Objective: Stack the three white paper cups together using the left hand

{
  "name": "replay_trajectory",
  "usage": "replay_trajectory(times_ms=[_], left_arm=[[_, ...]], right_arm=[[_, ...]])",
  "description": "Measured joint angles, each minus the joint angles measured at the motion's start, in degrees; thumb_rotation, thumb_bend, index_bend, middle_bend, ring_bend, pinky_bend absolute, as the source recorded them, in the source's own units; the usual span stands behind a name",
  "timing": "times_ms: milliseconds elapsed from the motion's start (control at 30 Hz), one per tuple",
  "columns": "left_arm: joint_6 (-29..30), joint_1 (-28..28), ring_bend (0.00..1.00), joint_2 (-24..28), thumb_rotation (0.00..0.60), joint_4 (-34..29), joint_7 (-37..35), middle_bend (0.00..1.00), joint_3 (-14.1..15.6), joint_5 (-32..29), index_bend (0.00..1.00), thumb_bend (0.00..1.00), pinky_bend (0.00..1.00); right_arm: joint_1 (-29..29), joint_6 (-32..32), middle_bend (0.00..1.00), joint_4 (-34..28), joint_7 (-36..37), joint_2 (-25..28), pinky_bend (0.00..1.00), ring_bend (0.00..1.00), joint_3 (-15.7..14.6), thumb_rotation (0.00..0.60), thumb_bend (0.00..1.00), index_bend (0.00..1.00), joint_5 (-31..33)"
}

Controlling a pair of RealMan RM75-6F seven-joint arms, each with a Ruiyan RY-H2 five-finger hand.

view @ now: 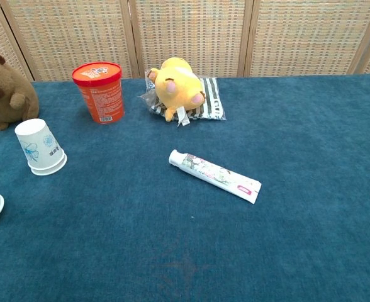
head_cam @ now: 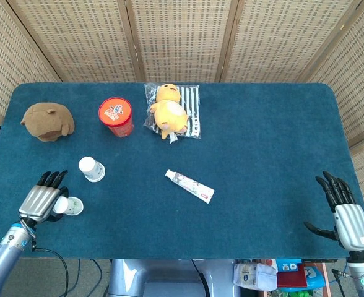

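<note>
your left hand [head_cam: 41, 199] fingers straight, touching the near paper cup [head_cam: 72, 206], not gripping | other tapered cup [head_cam: 91, 169] upside down on fuzzy blue tabletop [head_cam: 262, 142] | right hand [head_cam: 347, 213] splayed, holding nothing

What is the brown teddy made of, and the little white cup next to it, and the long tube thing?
The brown teddy looks like soft plush fabric: fuzzy, rounded, matte. The white cup seems to be thin paper, matte with a small blue print and a rolled rim; it stands upside down. The tube looks like smooth, slightly shiny plastic with a white cap, probably toothpaste.
</note>
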Motion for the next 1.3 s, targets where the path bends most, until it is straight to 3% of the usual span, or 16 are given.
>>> replay_trajectory(times_ms=[333,533,833,1300], left_arm=[[-0.16,-1.73,0.00,9.01,0.600,-8.14,-4.00,0.00,-3.49,1.21,0.46,0.23,0.00],[-1.09,-4.10,0.00,11.98,0.600,-10.61,-4.18,0.00,-6.89,-1.77,0.46,0.23,0.00],[-4.16,-10.21,0.00,11.76,0.600,-10.83,1.44,0.00,-11.29,-12.60,0.45,0.23,0.00],[-8.09,-18.17,0.00,8.42,0.600,-7.16,9.26,0.00,-12.33,-26.66,0.45,0.23,0.00]], right_arm=[[0.06,-0.04,0.00,-0.32,-0.88,-0.22,0.00,0.00,-0.14,0.600,0.05,0.00,-0.30],[0.05,-0.07,0.00,-0.16,-0.80,-0.25,0.00,0.00,-0.05,0.600,0.05,0.00,-0.07],[0.20,-0.54,0.00,-0.01,-0.31,-0.30,0.00,0.00,-0.01,0.600,0.05,0.00,0.24],[0.46,-1.12,0.00,0.20,0.06,-0.42,0.00,0.00,-0.14,0.600,0.05,0.00,0.21]])
